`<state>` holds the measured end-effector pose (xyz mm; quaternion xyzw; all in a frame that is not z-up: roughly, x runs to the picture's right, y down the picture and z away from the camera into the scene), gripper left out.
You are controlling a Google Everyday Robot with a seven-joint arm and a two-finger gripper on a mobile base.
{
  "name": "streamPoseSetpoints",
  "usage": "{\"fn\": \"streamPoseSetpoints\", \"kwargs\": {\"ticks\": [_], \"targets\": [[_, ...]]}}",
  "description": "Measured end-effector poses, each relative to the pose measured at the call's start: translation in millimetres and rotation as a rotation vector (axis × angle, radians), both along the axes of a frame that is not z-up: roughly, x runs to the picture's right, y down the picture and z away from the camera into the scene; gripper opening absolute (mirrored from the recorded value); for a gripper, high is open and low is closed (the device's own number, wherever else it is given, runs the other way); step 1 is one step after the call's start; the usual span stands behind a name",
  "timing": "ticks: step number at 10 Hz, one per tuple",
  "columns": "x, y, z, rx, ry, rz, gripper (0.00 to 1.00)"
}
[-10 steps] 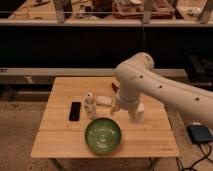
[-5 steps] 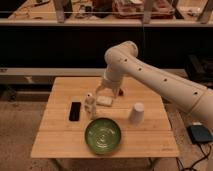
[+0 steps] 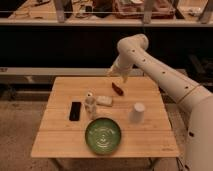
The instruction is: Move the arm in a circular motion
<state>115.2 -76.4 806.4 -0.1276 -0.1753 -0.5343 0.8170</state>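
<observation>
Pincer (image 3: 116,75) and cream-white robot arm (image 3: 165,80) of thick rounded tube segments with small dark dots reach in from the right edge of the view, the elbow bending high above the far edge of the light wooden table (image 3: 55,135). The tip hangs over the far middle of the tabletop, pointing down and a little toward the camera. Whether it is wide or narrow I cannot tell, and nothing shows as held in it.

Just below and on the near side of the pincer lies a small dark red oblong thing (image 3: 117,89), its long axis slanting toward the near right. Farther toward the camera sit a flat pale packet (image 3: 104,101), a small white bottle-like figure (image 3: 90,104) and a black phone (image 3: 75,111) off to the near left. A white paper cup (image 3: 137,113) stands to the near right, and a green round bowl (image 3: 102,135) lies nearest the camera, well apart from the tip.

For a circular sweep, the matter is height: the arm appears to ride above everything, and the upright cup and bottle look the likeliest to be clipped if the loop dips.
</observation>
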Motion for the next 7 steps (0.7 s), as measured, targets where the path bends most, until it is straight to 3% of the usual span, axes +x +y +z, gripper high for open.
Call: {"fn": "streamPoseSetpoints", "kwargs": {"ticks": [1, 2, 4, 6, 7], "targets": [[33, 2, -0.1, -0.006, 0.056, 0.033, 0.60], [87, 11, -10.3, -0.018, 0.149, 0.087, 0.60], [149, 32, -40.5, -0.040, 0.262, 0.152, 0.60], [167, 70, -78.6, -0.097, 0.300, 0.186, 0.60], [150, 90, -91.8, -0.131, 0.280, 0.163, 0.60]]}}
